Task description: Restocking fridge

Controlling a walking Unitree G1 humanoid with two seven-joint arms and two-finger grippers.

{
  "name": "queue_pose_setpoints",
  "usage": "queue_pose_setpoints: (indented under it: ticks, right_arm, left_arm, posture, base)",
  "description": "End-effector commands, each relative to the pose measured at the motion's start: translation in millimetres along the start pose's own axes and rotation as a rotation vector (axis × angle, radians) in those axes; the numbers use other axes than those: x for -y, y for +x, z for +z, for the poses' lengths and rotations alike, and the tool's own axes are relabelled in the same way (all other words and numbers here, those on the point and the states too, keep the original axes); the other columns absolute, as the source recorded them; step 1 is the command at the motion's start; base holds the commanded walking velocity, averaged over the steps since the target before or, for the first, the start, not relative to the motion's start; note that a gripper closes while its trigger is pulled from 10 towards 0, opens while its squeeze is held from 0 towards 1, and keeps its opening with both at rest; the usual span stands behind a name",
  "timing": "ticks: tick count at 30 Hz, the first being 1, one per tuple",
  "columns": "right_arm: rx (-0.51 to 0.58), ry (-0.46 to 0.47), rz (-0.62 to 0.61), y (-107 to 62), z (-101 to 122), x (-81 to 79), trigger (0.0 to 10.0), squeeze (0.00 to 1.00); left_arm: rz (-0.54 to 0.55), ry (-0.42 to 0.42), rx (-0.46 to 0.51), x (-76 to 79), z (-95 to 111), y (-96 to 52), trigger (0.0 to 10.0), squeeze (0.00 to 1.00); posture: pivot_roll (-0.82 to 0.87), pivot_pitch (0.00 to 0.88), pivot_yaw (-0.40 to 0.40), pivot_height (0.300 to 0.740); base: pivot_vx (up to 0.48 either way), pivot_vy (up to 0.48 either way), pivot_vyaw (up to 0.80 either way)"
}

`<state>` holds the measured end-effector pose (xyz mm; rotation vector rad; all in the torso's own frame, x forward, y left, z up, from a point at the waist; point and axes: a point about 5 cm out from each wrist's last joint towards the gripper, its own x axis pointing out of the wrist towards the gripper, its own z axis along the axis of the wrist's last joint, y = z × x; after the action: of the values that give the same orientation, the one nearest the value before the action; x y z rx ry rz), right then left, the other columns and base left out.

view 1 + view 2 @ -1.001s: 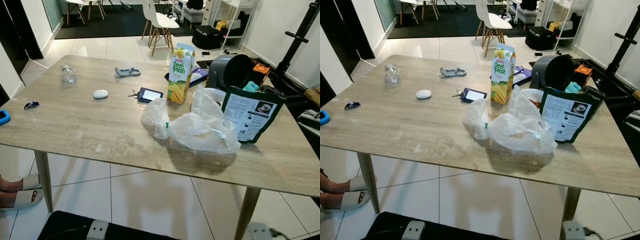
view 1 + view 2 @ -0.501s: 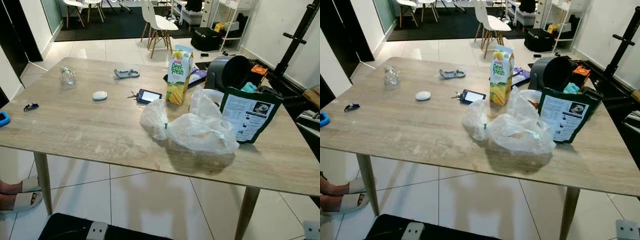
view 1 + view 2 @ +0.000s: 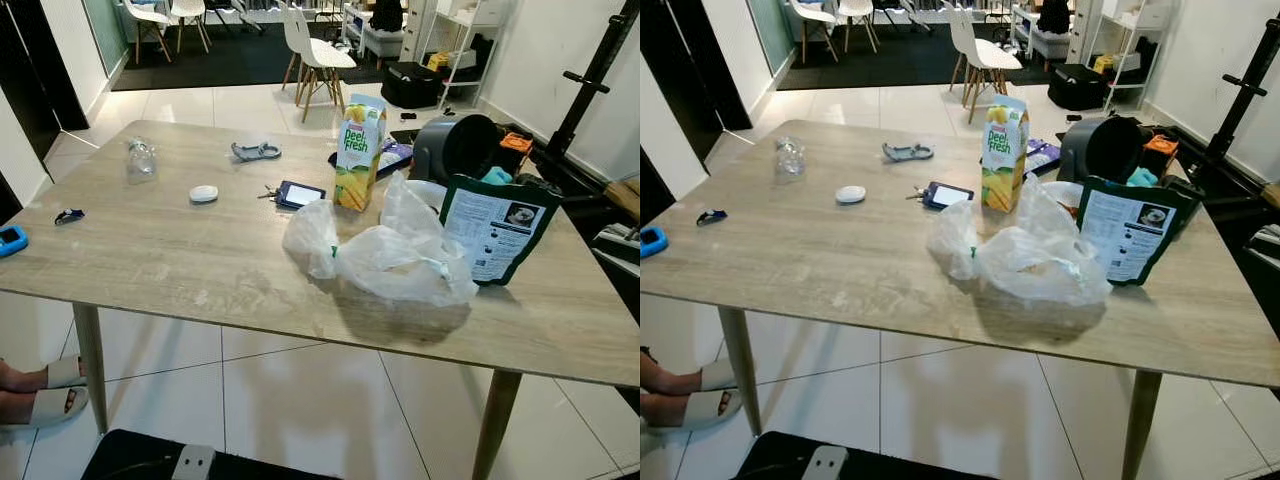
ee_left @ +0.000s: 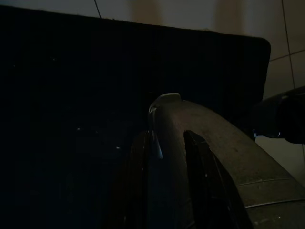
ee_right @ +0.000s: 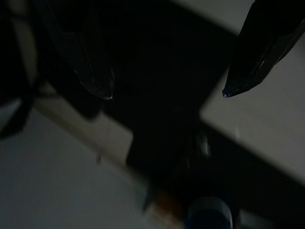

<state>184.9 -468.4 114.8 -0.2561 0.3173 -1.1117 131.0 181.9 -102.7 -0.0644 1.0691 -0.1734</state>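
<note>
A Peel Fresh juice carton (image 3: 359,152) stands untouched on the wooden table (image 3: 150,260) behind a plastic bag (image 3: 400,262), restocking barely begun; right gripper (image 5: 167,93) hangs open, left gripper's state unclear.

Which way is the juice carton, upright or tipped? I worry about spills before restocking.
Upright. The juice carton stands on its base on the table, gable top uppermost, behind the crumpled plastic bag. Whether it is sealed, cannot tell.

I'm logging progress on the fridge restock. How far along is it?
Barely begun. Nothing looks done: the yellow-green juice carton stands on the wooden table beside the crumpled clear plastic bag. Nothing is in hand; the right tool hangs open above the floor. Picking up and stowing remain.
</note>
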Motion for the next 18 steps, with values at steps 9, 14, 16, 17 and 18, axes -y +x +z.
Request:
queue_pose_setpoints:
  ticks: [9, 14, 16, 17, 18]
  right_arm:
    - [0.226, 0.496, 0.478, -6.5, 74, -60.4, 10.0, 1.00]
    - [0.250, 0.588, 0.875, -34.2, 91, -117.4, 10.0, 0.00]
    - [0.244, 0.598, 0.954, -41.1, 92, -128.6, 10.0, 0.00]
    - [0.242, 0.601, 1.017, -46.9, 92, -136.8, 10.0, 0.00]
    - [0.242, 0.601, 1.017, -46.9, 92, -136.8, 10.0, 0.00]
  left_arm:
    - [0.000, -0.007, -0.049, -1.5, -14, -3.1, 10.0, 0.00]
    - [-0.002, -0.006, -0.052, -2.1, -16, -3.9, 10.0, 0.00]
    - [-0.003, -0.006, -0.052, -2.3, -17, -4.2, 10.0, 0.00]
    - [-0.003, -0.007, -0.052, -2.7, -18, -4.6, 10.0, 0.00]
    - [-0.003, -0.007, -0.052, -2.7, -18, -4.6, 10.0, 0.00]
  posture:
    - [0.05, 0.000, -0.022, 0.740]
    - [0.06, 0.000, -0.022, 0.740]
    - [0.07, 0.000, -0.024, 0.740]
    - [0.08, 0.000, -0.024, 0.740]
    - [0.08, 0.000, -0.024, 0.740]
  base:
    - [0.000, 0.000, 0.00]
    - [0.000, 0.000, 0.00]
    - [0.000, 0.000, 0.00]
    - [0.000, 0.000, 0.00]
    - [0.000, 0.000, 0.00]
